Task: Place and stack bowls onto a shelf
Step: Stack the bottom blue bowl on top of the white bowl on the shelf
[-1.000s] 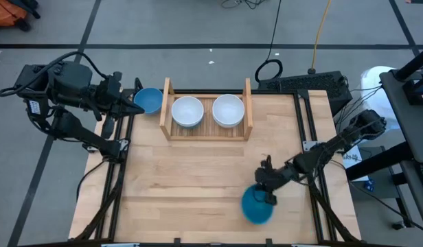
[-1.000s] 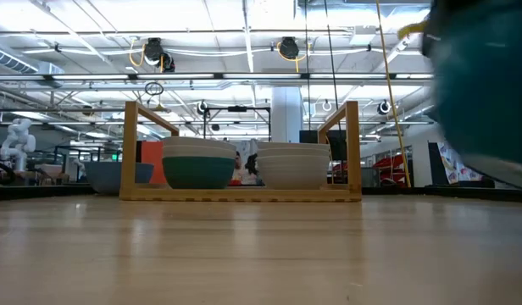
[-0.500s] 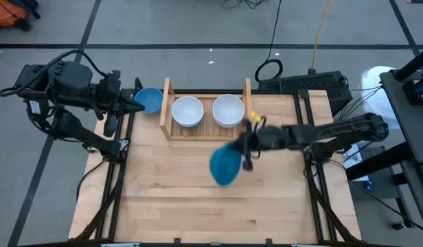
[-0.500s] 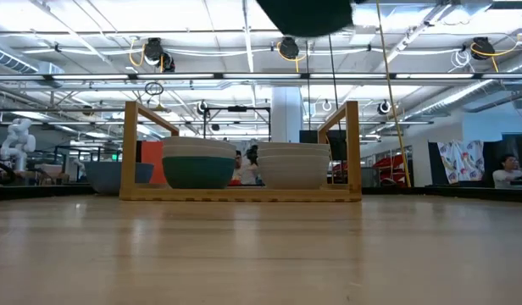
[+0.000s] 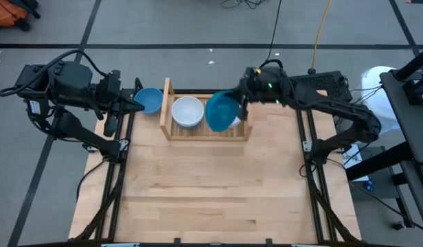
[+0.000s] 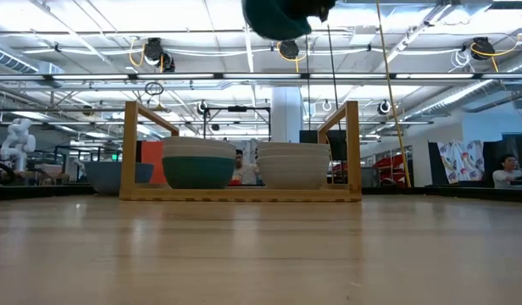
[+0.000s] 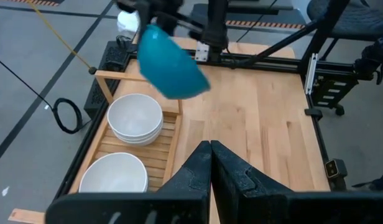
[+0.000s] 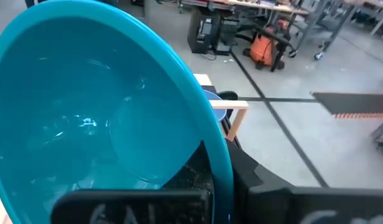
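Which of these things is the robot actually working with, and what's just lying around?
Working with:
- blue bowl carried by the right gripper
- shelf
- two bowl stacks on it
- blue bowl beside the shelf

Lying around:
- cable loop
- left gripper, waiting

Right pincer (image 5: 242, 103) grip hidden behind teal bowl (image 5: 221, 112) — perhaps clamped, right-hand stack (image 5: 236, 118) mostly covered
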